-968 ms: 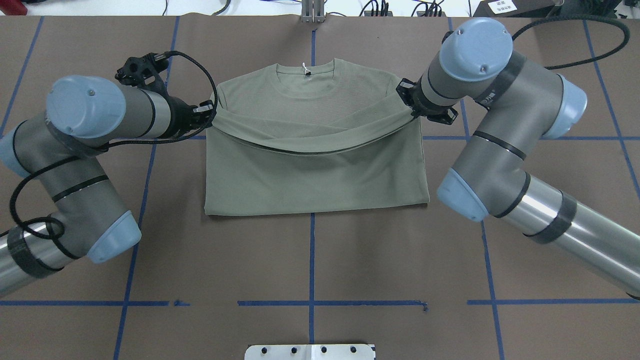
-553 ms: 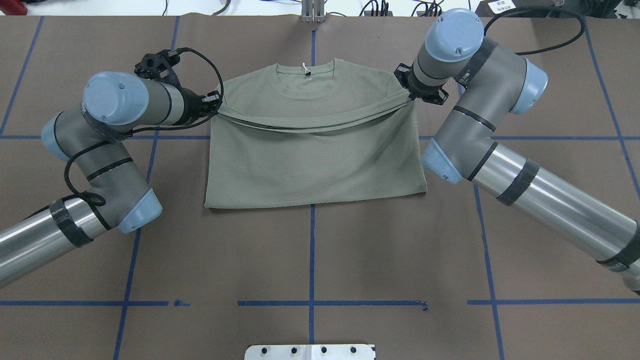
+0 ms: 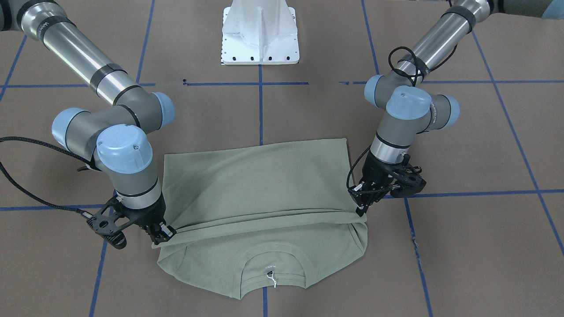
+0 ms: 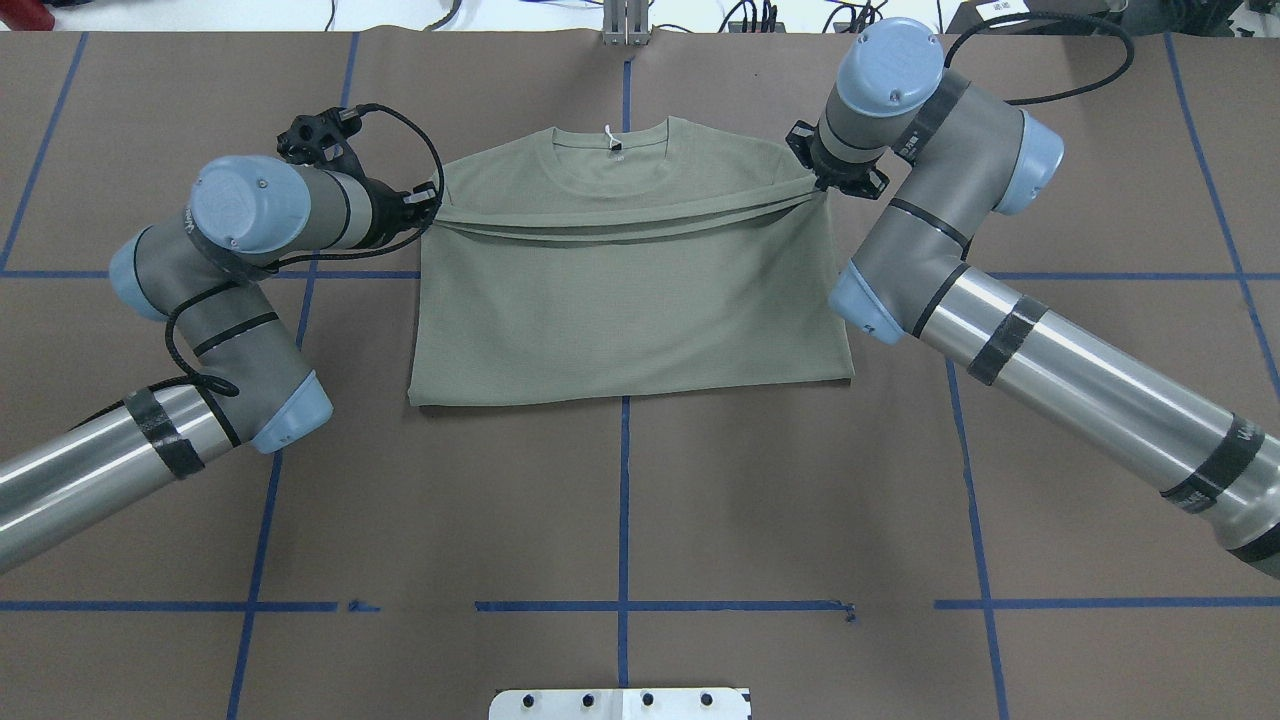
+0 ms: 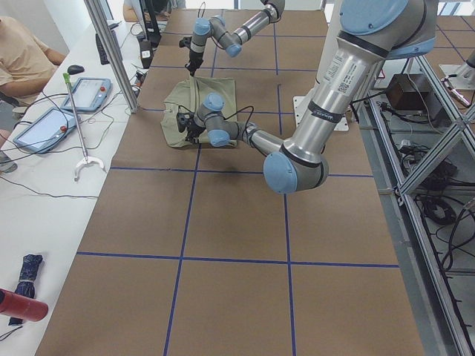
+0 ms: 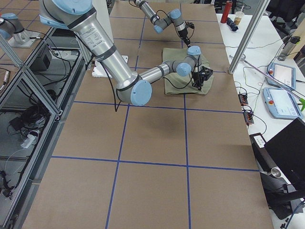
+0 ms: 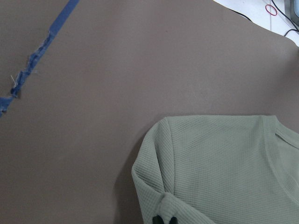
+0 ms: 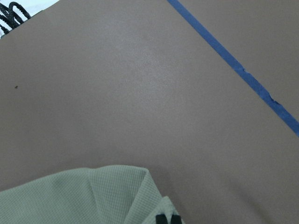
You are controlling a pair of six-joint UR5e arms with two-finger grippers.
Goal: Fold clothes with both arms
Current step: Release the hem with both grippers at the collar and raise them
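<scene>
Over the last second the left gripper (image 4: 428, 208) and right gripper (image 4: 822, 186) have carried the hem (image 4: 620, 225) forward. Each is clenched on one of its corners, and its sag has pulled taut just short of the collar (image 4: 610, 140). The shirt (image 4: 630, 310) lies on the surface (image 4: 620, 500) between the grippers, nearly halved, so lowering and letting go likely come next. No container is in view.
</scene>
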